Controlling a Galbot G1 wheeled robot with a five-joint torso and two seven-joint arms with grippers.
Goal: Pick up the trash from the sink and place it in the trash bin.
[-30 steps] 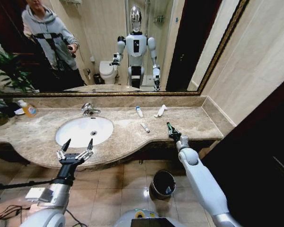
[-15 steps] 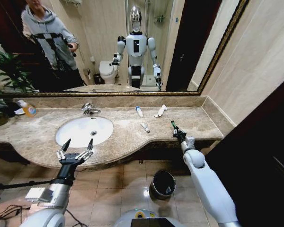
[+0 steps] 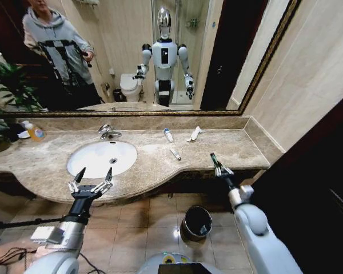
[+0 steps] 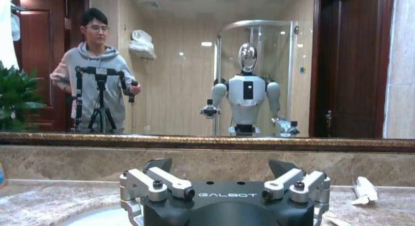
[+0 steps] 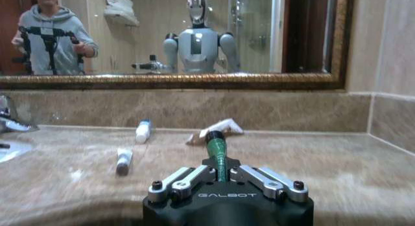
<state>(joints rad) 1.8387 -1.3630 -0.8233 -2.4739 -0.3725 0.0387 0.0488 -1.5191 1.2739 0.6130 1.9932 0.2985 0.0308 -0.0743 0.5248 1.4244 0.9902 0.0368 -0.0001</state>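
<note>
The right gripper (image 3: 218, 166) is pressed together on the dark green tube (image 5: 215, 149), which is held by its lower end and points up and away from the fingers, toward the mirror. Taking the trash bin (image 3: 197, 222) as the landmark, gripper and tube are placed above it and a little toward the robot's right, at the front edge of the brown countertop (image 3: 160, 165); the bin stands on the floor tiles below that edge, mouth upward. The coming move is judged to turn on this relation: the tube lies high of the bin's rim, so a drop would need travel down and slightly leftward.

Farther from the bin, three white pieces of trash lie on the countertop: a small tube (image 3: 175, 153), a blue-capped tube (image 3: 168, 135) and a crumpled sachet (image 3: 194, 134). The sink (image 3: 102, 158) is farther left.

The left gripper (image 3: 90, 185) hangs spread and empty before the sink, well apart from the bin; the right arm is the nearer.
</note>
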